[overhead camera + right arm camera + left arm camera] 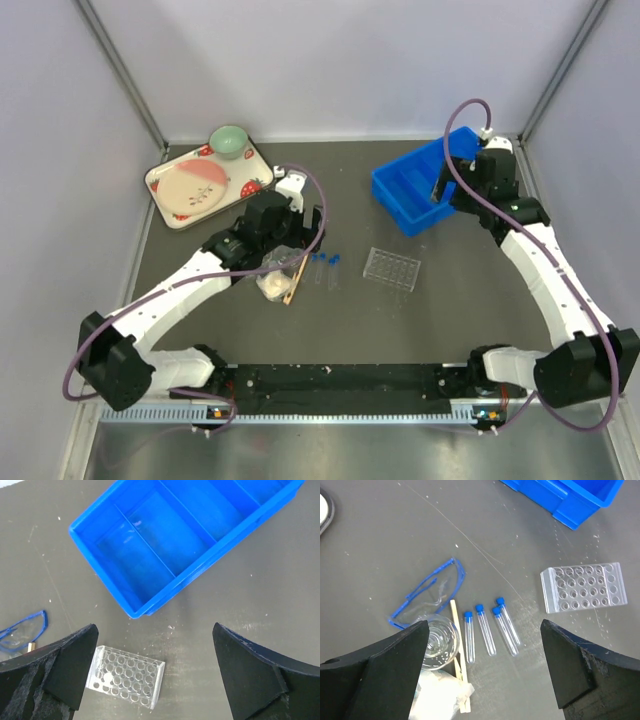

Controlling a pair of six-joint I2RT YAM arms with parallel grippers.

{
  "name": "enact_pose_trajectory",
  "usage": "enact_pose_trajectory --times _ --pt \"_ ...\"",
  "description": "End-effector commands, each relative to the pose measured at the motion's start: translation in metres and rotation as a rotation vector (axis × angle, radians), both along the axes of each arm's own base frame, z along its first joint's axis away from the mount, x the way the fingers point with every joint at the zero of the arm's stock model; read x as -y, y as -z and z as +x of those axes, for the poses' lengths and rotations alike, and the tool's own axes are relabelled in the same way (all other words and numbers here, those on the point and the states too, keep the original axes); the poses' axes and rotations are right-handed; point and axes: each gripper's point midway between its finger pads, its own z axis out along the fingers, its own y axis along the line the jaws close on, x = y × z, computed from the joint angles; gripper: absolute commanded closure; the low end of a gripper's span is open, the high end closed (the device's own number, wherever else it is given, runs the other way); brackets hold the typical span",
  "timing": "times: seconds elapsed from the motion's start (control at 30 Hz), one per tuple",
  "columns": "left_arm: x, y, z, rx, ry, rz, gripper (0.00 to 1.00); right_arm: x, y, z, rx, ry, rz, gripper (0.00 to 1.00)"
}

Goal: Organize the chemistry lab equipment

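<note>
Four blue-capped test tubes lie flat, side by side, near the middle of the table; none stands in the one clear tube rack, which sits just to their right, apart from them, with no tube in it.

One blue bin rests toward the far right corner; it is divided into compartments, and those in view hold nothing.

On the tubes' left, closer to the left edge: one pair of blue-framed safety goggles; one small clear beaker; one wooden stick lying between beaker and tubes; one white crumpled wad against the stick's near end.

At the far left corner stands one tray carrying one plate and one green bowl.

The left arm reaches over the loose items; its left jaws hang above the tubes, spread wide and holding nothing. The right arm stretches toward the far right corner; its right jaws hover above the bin, likewise spread wide and holding nothing.

Progress, as judged from this layout: the sorting looks barely begun; nothing is yet in rack or bin. Left to do, probably: four tubes into the rack; goggles, beaker and stick put away, presumably in the bin; whether the wad belongs there too is unclear.
</note>
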Motion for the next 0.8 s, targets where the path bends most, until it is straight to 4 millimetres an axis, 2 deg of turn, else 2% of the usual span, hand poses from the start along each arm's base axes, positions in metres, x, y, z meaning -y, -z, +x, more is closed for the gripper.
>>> enact_pose_trajectory --times 0.0,0.03,0.13,0.23,0.37,0.47,0.57,0.6,0.63,0.67,0.7,0.77 --pt "0.009 -0.009 -0.015 0.009 0.061 -0.088 0.01 -0.007 0.007 0.008 0.031 0.011 0.089 0.01" --pt "0.008 -0.011 -0.017 0.013 0.06 -0.098 0.01 -0.007 -0.001 0.007 0.058 0.022 0.113 0.01" --pt "0.009 -0.013 -0.022 -0.001 0.059 -0.132 0.01 0.004 -0.004 0.002 0.077 0.137 0.177 0.01" --pt "0.016 -0.02 -0.029 -0.014 0.095 -0.172 0.01 0.021 0.002 -0.001 0.054 0.189 0.181 0.01" --pt "0.019 -0.027 -0.033 -0.006 0.13 -0.181 0.01 0.007 -0.008 -0.01 0.079 0.084 0.134 0.01" --pt "0.026 -0.024 -0.043 -0.035 0.201 -0.182 0.01 0.006 -0.018 -0.017 0.108 0.065 0.059 0.01" --pt "0.031 -0.021 -0.045 -0.03 0.203 -0.171 0.01 0.007 -0.022 -0.026 0.11 0.049 0.002 0.01" --pt "0.04 -0.014 -0.051 -0.039 0.214 -0.14 0.01 0.004 -0.021 -0.031 0.1 0.027 -0.025 0.01" --pt "0.041 -0.01 -0.05 -0.035 0.186 -0.11 0.01 0.006 -0.022 -0.032 0.1 0.034 -0.045 0.01" --pt "0.045 -0.014 -0.048 -0.026 0.159 -0.096 0.01 0.005 -0.022 -0.034 0.098 0.034 -0.058 0.01" --pt "0.058 -0.002 -0.057 -0.056 0.178 -0.065 0.02 0.003 -0.021 -0.035 0.091 0.028 -0.072 0.01" --pt "0.068 0.006 -0.063 -0.095 0.147 -0.05 0.04 0.001 -0.017 -0.038 0.074 0.028 -0.09 0.01"
